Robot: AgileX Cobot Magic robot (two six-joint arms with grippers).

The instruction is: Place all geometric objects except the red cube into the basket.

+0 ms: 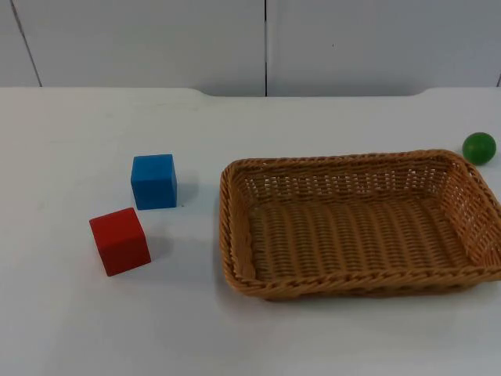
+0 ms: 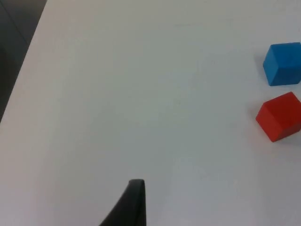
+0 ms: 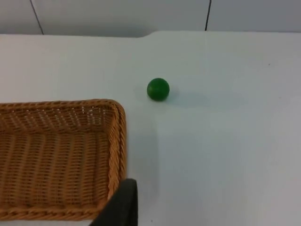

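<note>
On the white table (image 1: 329, 345), which runs back to a grey partition wall (image 1: 156, 39) with a dark vertical seam, we see a brown wicker basket (image 1: 356, 286) lying flat with nothing inside it, and we place everything else by that basket. The blue cube (image 1: 153, 181) sits on the bare surface beside the basket's left end, apart from it, and the red cube (image 1: 119, 240) lies just beyond the blue one, nearer the table's front edge and turned at a slight angle; the two cubes are close but not touching. The green ball (image 1: 479, 148) rests just outside the basket's far right corner, close to the rim. In the left wrist view a black fingertip of the left gripper (image 2: 127, 207) hangs over plain table, well apart from both cubes, and we cannot tell how its fingers are set. In the right wrist view a fingertip of the right gripper (image 3: 120, 207) stands just beside the basket's corner; its spread we cannot tell either.
</note>
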